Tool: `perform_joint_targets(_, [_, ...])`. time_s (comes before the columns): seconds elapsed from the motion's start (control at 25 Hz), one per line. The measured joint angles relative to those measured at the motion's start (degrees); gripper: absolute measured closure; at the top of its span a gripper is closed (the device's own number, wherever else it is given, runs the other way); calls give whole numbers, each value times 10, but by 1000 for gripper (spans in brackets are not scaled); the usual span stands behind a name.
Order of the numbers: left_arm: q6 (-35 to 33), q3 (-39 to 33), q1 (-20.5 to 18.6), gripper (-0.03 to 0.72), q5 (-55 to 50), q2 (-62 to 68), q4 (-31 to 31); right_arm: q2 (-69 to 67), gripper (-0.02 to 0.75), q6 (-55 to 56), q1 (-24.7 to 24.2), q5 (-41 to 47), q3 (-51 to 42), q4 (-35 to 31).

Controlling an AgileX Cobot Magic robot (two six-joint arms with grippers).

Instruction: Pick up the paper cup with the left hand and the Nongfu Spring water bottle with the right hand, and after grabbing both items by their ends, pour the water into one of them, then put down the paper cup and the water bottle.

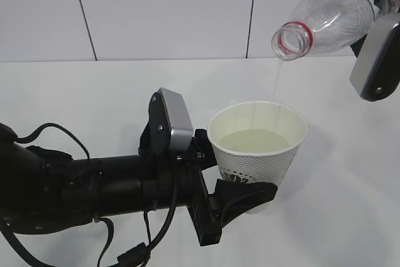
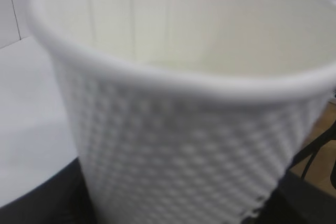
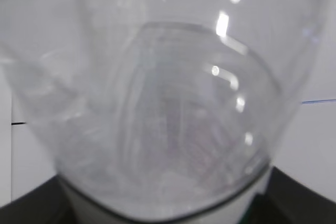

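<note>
Here, one paper cup (image 1: 257, 148) pinched in left claw (image 1: 240, 195), one bottle (image 1: 325, 18) – tilted, pouring – pinched in right claw (image 1: 375, 48)

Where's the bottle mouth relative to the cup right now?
Exterior view: the Nongfu Spring water bottle is tilted at upper right, its mouth above and right of the paper cup, a thin stream falling in.

The left arm (image 1: 81, 186) is stretched level from the left, its claw (image 1: 240, 176) clamped around the paper cup's (image 1: 256, 154) lower wall. The right arm (image 1: 377, 54) is held high, above and right of that cup, its claw gripping the tilted bottle (image 1: 325, 17).
</note>
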State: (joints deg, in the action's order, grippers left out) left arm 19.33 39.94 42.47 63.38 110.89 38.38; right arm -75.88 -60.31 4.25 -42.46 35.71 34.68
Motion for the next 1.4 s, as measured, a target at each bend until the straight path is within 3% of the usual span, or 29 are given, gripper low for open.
perform_joint_targets(1.4, [0,0,0,167,0,0,-4,0,282,213,0,0,0,-2])
